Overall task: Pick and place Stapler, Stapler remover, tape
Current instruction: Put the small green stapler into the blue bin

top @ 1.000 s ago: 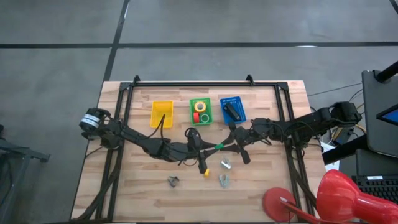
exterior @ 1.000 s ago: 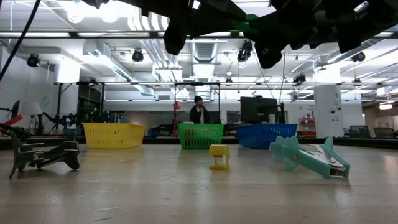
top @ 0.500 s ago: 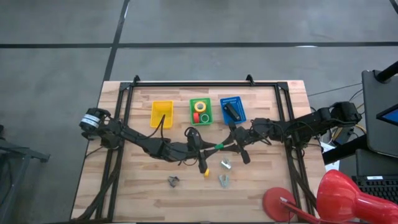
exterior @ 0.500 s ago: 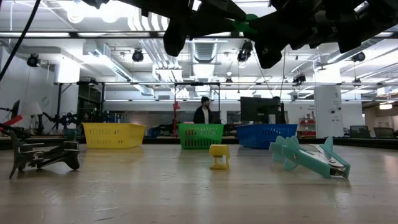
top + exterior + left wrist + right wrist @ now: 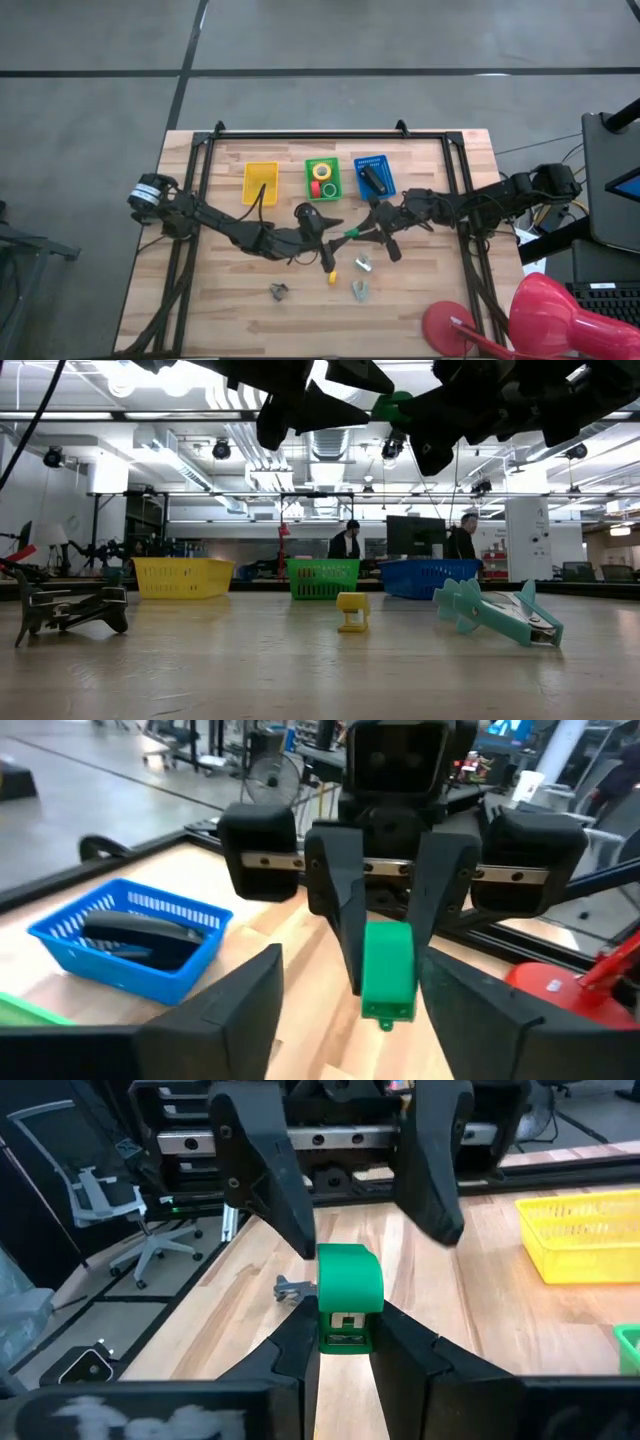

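A small green stapler hangs above the table's middle, and my right gripper (image 5: 348, 1342) is shut on it. My left gripper (image 5: 355, 1020) faces it from the table's left, open, with a finger on either side of the green stapler and apart from it. The dark stapler (image 5: 372, 177) lies in the blue basket (image 5: 386, 165). Yellow, red and green tape rolls (image 5: 321, 179) lie in the green basket (image 5: 310, 166). My right gripper pinches the small green stapler between its two fingers (image 5: 301, 1342), at the end nearest that gripper (image 5: 347, 1330). The fingers come level from the table's right. The green stapler is lifted clear, high above the table top (image 5: 395, 405).
A yellow basket (image 5: 260, 183) stands at the back left. A small yellow stapler and loose staple removers, grey and two teal, lie on the near half. A red lamp (image 5: 545, 320) stands off the near right corner. People stand in the room beyond.
My left gripper has opened and let go of the small green stapler, its fingers spreading wide apart. The stapler stays where it was, in my right gripper, clear of the table.
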`<state>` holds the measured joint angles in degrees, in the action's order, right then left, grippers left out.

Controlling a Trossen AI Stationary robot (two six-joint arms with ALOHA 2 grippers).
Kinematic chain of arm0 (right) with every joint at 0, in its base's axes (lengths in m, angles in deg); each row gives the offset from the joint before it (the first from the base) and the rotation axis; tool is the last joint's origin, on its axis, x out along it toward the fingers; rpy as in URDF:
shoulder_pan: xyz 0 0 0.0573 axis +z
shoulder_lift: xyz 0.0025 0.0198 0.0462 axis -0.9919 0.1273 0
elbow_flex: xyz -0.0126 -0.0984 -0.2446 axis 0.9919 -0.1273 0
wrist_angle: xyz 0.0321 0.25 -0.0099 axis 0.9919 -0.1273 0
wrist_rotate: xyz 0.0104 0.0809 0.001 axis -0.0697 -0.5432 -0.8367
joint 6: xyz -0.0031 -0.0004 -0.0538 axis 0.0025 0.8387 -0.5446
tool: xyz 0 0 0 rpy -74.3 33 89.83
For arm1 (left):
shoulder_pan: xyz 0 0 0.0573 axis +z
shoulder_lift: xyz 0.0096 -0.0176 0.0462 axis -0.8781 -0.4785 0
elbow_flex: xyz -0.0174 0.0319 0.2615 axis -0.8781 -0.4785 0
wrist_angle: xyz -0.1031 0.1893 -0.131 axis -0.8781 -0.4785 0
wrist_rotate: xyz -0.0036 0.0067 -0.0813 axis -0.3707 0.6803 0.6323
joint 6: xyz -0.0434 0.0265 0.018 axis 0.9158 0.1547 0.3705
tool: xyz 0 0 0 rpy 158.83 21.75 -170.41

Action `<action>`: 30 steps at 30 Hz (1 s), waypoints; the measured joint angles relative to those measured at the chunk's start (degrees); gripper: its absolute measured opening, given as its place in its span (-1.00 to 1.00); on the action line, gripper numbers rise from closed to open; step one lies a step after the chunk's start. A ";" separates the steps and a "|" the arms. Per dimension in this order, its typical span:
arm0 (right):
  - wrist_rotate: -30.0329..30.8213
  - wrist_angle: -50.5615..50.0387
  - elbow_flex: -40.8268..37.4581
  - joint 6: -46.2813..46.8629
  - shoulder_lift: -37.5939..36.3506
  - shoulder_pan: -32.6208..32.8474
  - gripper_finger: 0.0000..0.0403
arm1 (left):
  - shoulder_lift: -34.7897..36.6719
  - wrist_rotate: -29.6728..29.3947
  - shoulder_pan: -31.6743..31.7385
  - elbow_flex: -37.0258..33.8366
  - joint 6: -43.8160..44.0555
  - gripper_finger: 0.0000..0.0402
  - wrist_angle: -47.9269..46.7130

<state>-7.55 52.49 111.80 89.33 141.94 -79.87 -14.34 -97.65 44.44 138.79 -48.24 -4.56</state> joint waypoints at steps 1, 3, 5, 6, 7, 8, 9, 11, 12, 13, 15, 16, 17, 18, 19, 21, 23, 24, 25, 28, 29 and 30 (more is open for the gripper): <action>0.00 -0.51 -0.02 0.31 0.00 -0.27 -0.66 | 0.00 -0.39 0.00 0.00 -0.77 0.20 0.07; 0.06 -1.86 0.00 0.78 -0.02 -1.02 -0.66 | 0.00 -1.79 0.00 0.00 -2.62 0.24 0.51; 0.13 -3.13 -0.01 0.94 -0.02 -1.80 -0.65 | 0.00 -3.66 0.00 0.00 -4.06 0.26 1.13; 0.20 -3.77 0.00 1.00 -0.02 -2.17 -0.65 | 0.00 -4.65 0.00 0.00 -4.58 0.26 1.37; 0.24 -4.42 -0.02 1.32 -0.02 -2.63 -0.65 | 0.00 -5.47 0.02 0.00 -5.05 0.26 1.67; 0.53 -5.04 -0.02 1.85 -0.02 -3.07 -0.65 | 0.00 -6.42 0.06 0.00 -5.45 0.26 2.07; 1.03 -5.72 0.00 2.21 -0.02 -3.47 -0.65 | 0.00 -7.30 0.07 -0.01 -5.95 0.26 2.60; 2.24 -6.85 0.00 2.34 -0.02 -4.31 -0.65 | 0.00 -8.47 0.07 -0.02 -7.24 0.26 4.13; 3.22 -7.38 -0.02 2.42 -0.04 -4.75 -0.65 | 0.00 -8.71 0.11 -0.02 -8.17 0.26 5.11; 4.52 -8.04 0.00 2.42 -0.06 -5.25 -0.65 | 0.00 -8.81 0.11 -0.02 -9.02 0.26 6.19; 7.27 -9.70 0.00 2.43 -0.09 -6.40 -0.65 | 0.00 -8.79 0.11 -0.02 -10.75 0.26 8.79; 8.68 -10.63 -0.01 2.42 -0.11 -7.15 -0.65 | 0.00 -8.79 0.11 -0.02 -11.45 0.26 9.75; 10.08 -11.78 -0.02 2.42 -0.28 -7.91 -0.65 | 0.00 -8.77 0.11 -0.02 -11.94 0.26 10.52; 11.85 -13.20 -0.02 2.46 -0.54 -8.71 -0.65 | 0.00 -8.75 0.11 -0.02 -12.32 0.26 10.78; 13.65 -14.43 0.00 2.63 -0.80 -9.45 -0.65 | 0.00 -8.72 0.11 -0.02 -12.51 0.26 10.80; 17.46 -17.68 0.00 3.52 -1.55 -10.98 -0.65 | 0.00 -8.68 0.11 -0.02 -12.52 0.26 10.68; 20.69 -20.34 0.00 4.10 -2.40 -12.30 -0.65 | 0.00 -8.42 0.09 -0.02 -12.49 0.26 10.52; 22.31 -21.73 0.00 4.48 -2.90 -12.93 -0.65 | 0.00 -8.42 0.09 -0.02 -12.45 0.26 10.43; 23.99 -23.27 0.00 4.86 -3.46 -13.50 -0.65 | 0.00 -8.38 0.09 -0.05 -12.45 0.26 10.29; 30.91 -27.99 0.02 5.82 -4.65 -14.78 -0.65 | 0.00 -8.29 0.04 -0.07 -12.39 0.26 10.31; 33.15 -29.50 0.00 6.52 -4.91 -15.13 -0.65 | 0.00 -8.27 0.04 -0.07 -12.23 0.26 10.34; 34.88 -30.63 0.00 7.27 -5.04 -15.47 -0.65 | 0.00 -8.27 0.04 -0.07 -12.18 0.26 10.30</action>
<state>27.33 21.86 111.80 96.60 136.91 -95.33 -14.34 -105.92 44.48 138.73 -60.42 5.74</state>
